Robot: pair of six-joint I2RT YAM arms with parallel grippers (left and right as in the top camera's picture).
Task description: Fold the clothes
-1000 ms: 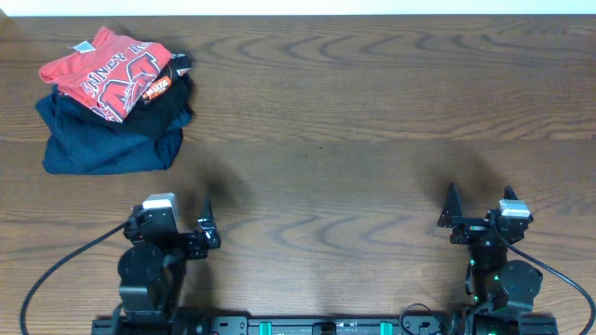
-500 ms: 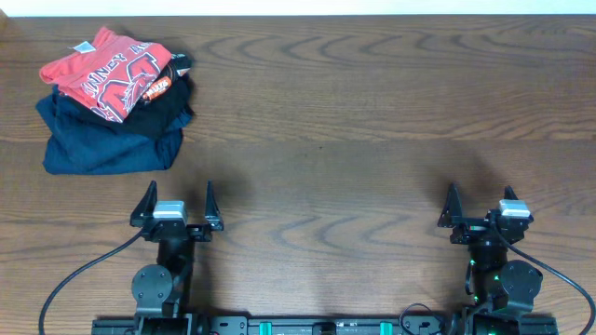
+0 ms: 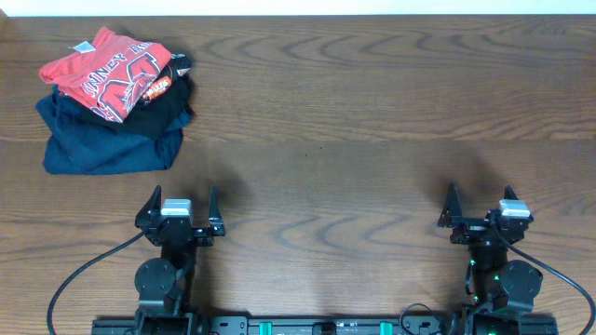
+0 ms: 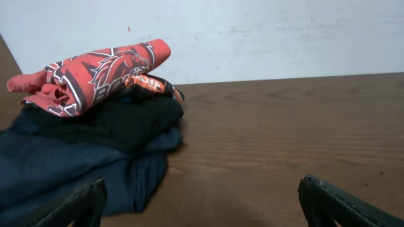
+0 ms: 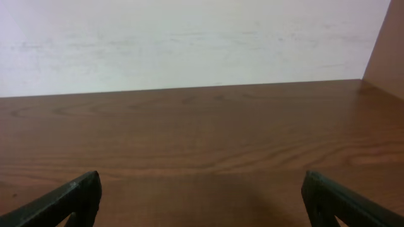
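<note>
The clothes, a coral-red T-shirt (image 3: 104, 69) with white-and-dark lettering, lie crumpled on top of a pile at the table's far left. In the left wrist view the red T-shirt (image 4: 95, 71) shows at the upper left. My left gripper (image 3: 182, 198) stands open near the front edge, well short of the pile, with nothing between its fingers. In its own view the left gripper (image 4: 202, 194) is over bare wood beside the pile. My right gripper (image 3: 480, 199) is open at the front right, far from the clothes. In its own view the right gripper (image 5: 201, 189) frames only tabletop.
Under the red shirt lie a black shirt (image 3: 163, 105) with orange print and a navy folded garment (image 3: 102, 147). The wooden table (image 3: 354, 112) stretches to a white wall at the back. A side panel (image 5: 388, 57) rises at the right.
My left gripper has turned from a twisted pose to face straight toward the back of the table, and shifted slightly forward. The right arm and the pile have not moved.
</note>
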